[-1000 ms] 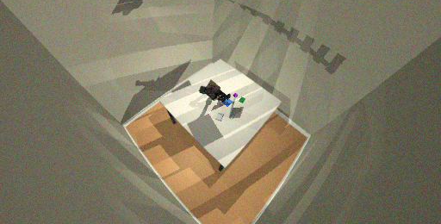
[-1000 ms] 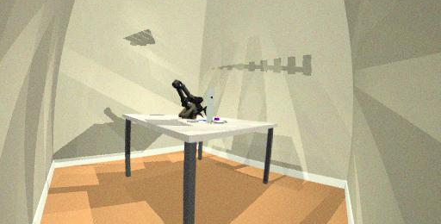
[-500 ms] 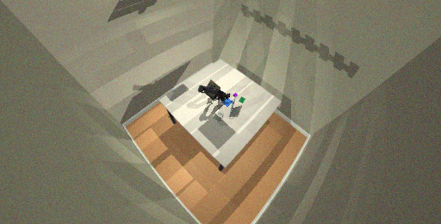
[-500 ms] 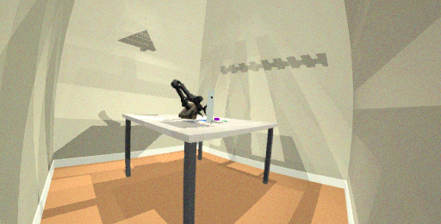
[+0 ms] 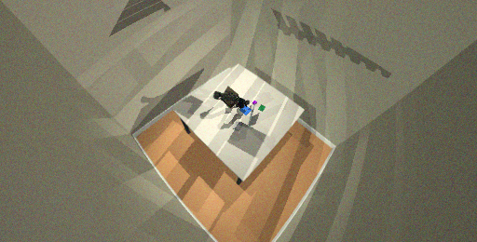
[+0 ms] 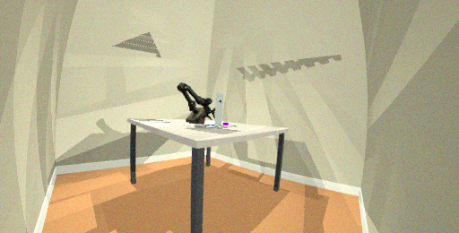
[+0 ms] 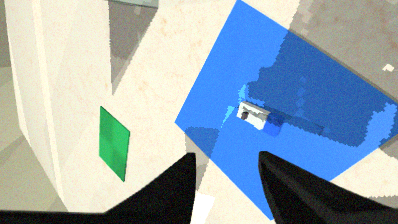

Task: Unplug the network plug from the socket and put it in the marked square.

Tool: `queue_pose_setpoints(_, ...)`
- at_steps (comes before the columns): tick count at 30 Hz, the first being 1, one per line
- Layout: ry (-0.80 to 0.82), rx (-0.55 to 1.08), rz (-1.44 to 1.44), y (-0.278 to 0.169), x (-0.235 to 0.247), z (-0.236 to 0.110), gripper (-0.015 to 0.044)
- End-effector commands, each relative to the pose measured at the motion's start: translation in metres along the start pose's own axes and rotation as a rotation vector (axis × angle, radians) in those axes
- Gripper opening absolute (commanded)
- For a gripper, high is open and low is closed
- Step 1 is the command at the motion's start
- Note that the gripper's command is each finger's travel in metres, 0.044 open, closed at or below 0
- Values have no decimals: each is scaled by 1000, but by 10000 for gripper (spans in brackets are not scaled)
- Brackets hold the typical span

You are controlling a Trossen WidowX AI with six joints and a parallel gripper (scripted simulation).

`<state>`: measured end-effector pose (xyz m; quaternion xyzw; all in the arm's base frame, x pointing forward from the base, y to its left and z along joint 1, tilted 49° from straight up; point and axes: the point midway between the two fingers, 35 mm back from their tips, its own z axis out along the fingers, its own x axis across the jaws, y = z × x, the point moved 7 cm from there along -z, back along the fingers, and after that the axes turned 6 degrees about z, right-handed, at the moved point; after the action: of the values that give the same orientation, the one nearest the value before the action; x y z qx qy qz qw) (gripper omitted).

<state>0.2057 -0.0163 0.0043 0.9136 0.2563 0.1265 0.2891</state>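
Arm [image 6: 194,97] — dark, jointed, bent at the elbow, reaching down toward the upright panel [image 6: 219,109] on the table [image 6: 251,133]. Gripper [image 7: 225,170] — fingers spread apart with nothing between them, hanging above the table. Plug [image 7: 257,116] — small, pale with a blue end, lying inside the blue square [image 7: 300,80], apart from the fingers. Green patch [image 7: 114,142] — flat on the table beside the panel. Purple marker [image 5: 254,102] — near the panel.
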Motion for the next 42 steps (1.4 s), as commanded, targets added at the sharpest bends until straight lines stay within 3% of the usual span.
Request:
queue_pose_setpoints(1,8,-6,7,1,5,-5,156)
queue_pose_setpoints(42,9,-8,7,-3,31,-52,156)
